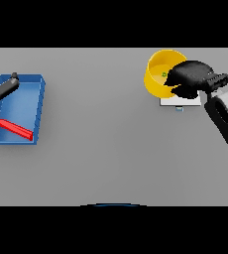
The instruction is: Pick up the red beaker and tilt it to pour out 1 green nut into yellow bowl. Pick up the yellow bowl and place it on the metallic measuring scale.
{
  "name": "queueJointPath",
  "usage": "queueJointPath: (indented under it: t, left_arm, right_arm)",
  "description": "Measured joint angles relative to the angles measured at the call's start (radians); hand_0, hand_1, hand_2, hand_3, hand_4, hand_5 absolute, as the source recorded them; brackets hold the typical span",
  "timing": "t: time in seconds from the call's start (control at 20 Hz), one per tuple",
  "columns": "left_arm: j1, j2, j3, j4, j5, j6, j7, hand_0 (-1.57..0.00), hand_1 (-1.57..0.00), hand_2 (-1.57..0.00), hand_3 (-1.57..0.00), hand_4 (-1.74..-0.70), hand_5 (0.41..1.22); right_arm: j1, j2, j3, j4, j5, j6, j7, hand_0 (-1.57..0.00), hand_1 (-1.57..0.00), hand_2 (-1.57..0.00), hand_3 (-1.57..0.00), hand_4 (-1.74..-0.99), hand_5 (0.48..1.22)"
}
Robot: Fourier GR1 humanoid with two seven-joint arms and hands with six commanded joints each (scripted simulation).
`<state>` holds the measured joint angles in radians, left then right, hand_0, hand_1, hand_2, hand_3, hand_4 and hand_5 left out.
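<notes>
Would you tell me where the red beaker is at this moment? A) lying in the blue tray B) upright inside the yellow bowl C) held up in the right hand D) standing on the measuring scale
A: the red beaker lies on its side in the blue tray at the table's left, far from the yellow bowl, which the right hand holds.

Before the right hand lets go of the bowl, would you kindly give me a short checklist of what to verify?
1. Green nut in yellow bowl: ok.
2. Right hand gripping the bowl's rim: ok.
3. Bowl on the metallic measuring scale: appears over its far-left part; contact cannot tell.
4. Bowl centred on the scale: not ok, it overhangs toward the left.
5. Red beaker out of the way, lying in the blue tray: ok.
6. Left hand away at the tray's far corner: ok.
</notes>
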<state>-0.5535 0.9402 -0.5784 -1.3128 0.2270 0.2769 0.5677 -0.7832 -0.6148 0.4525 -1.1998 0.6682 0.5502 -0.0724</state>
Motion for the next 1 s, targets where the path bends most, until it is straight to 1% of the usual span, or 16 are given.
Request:
queueJointPath:
  t: [0.05,0.1,0.15,0.25,0.35,0.4,0.45,0.5,0.6,0.65,0.75,0.8,0.85,0.9,0.95,1.0]
  left_arm:
    - [-0.001,0.007,0.004,-0.006,0.005,-0.003,0.009,0.00,0.00,0.00,0.00,-0.83,0.765]
    - [0.004,0.009,0.005,0.001,0.005,-0.003,0.012,0.00,0.00,0.00,0.00,-0.83,0.769]
    - [0.014,0.008,0.002,-0.004,0.000,0.005,0.005,0.00,0.00,0.00,0.00,-0.83,0.773]
    - [0.006,0.014,0.001,-0.008,0.001,-0.002,0.020,0.00,0.00,0.00,0.00,-0.82,0.772]
    - [0.003,0.012,0.003,0.003,0.001,-0.005,0.027,0.00,0.00,0.00,0.00,-0.82,0.763]
    - [0.008,0.015,0.005,0.001,0.002,-0.005,0.012,0.00,0.00,0.00,0.00,-0.82,0.759]
    - [0.013,0.017,0.004,-0.005,0.003,-0.001,0.021,0.00,0.00,0.00,0.00,-0.82,0.756]
    - [0.010,0.012,0.003,0.002,-0.001,0.003,0.026,0.00,0.00,0.00,0.00,-0.81,0.757]
    - [0.010,0.013,-0.001,-0.011,-0.008,0.012,0.031,0.00,0.00,0.00,0.00,-0.81,0.749]
    - [0.010,0.018,0.000,-0.007,-0.004,0.002,0.033,0.00,0.00,0.00,0.00,-0.80,0.743]
    - [0.008,0.020,-0.003,-0.021,-0.007,0.006,0.039,0.00,0.00,0.00,0.00,-0.80,0.733]
    - [0.008,0.017,0.000,-0.014,-0.005,0.007,0.034,0.00,0.00,0.00,0.00,-0.80,0.729]
    - [0.005,0.011,-0.001,-0.006,-0.004,0.004,0.025,0.00,0.00,0.00,0.00,-0.80,0.725]
    - [0.006,0.016,0.002,-0.013,-0.001,0.003,0.028,0.00,0.00,0.00,0.00,-0.81,0.728]
    - [0.001,0.013,0.001,-0.002,-0.004,0.001,0.028,0.00,0.00,0.00,0.00,-0.81,0.734]
    - [-0.013,-0.002,-0.003,0.007,-0.007,0.000,0.038,0.00,0.00,0.00,0.00,-0.81,0.734]
  right_arm:
    - [-0.006,0.000,-0.003,0.048,0.007,-0.024,-0.010,-1.57,-1.57,-1.57,-1.19,-1.720,1.221]
    - [-0.011,-0.005,-0.008,0.077,0.004,-0.031,-0.011,-1.57,-1.57,-1.57,-1.18,-1.720,1.221]
    - [-0.014,-0.013,-0.006,0.109,0.009,-0.047,-0.032,-1.57,-1.57,-1.57,-1.17,-1.720,1.221]
    - [-0.028,-0.003,-0.005,0.177,0.017,-0.081,-0.042,-1.57,-1.57,-1.57,-1.18,-1.721,1.221]
    - [-0.050,0.004,-0.008,0.252,0.026,-0.105,-0.045,-1.57,-1.57,-1.57,-1.23,-1.722,1.221]
    - [-0.059,0.010,-0.008,0.295,0.030,-0.121,-0.054,-1.57,-1.57,-1.57,-1.25,-1.722,1.221]
    - [-0.056,0.015,-0.003,0.321,0.033,-0.131,-0.056,-1.57,-1.57,-1.57,-1.31,-1.723,1.221]
    - [-0.061,0.018,-0.001,0.354,0.040,-0.151,-0.070,-1.57,-1.57,-1.57,-1.36,-1.724,1.221]
    - [-0.059,0.037,0.006,0.395,0.046,-0.190,-0.085,-1.57,-1.57,-1.57,-1.41,-1.724,1.221]
    - [-0.073,0.054,0.008,0.437,0.053,-0.212,-0.091,-1.57,-1.56,-1.57,-1.43,-1.725,1.221]
    - [-0.089,0.072,0.010,0.485,0.054,-0.223,-0.084,-1.57,-1.52,-1.56,-1.48,-1.727,1.221]
    - [-0.092,0.074,0.010,0.509,0.053,-0.233,-0.104,-1.57,-1.50,-1.56,-1.50,-1.727,1.221]
    - [-0.087,0.075,0.014,0.515,0.053,-0.238,-0.095,-1.57,-1.49,-1.57,-1.50,-1.727,1.221]
    - [-0.091,0.085,0.014,0.538,0.053,-0.251,-0.089,-1.57,-1.48,-1.57,-1.51,-1.727,1.221]
    - [-0.095,0.091,0.017,0.548,0.053,-0.263,-0.094,-1.57,-1.46,-1.57,-1.50,-1.724,1.221]
    - [-0.105,0.091,0.016,0.571,0.052,-0.270,-0.114,-1.55,-1.42,-1.57,-1.48,-1.721,1.221]
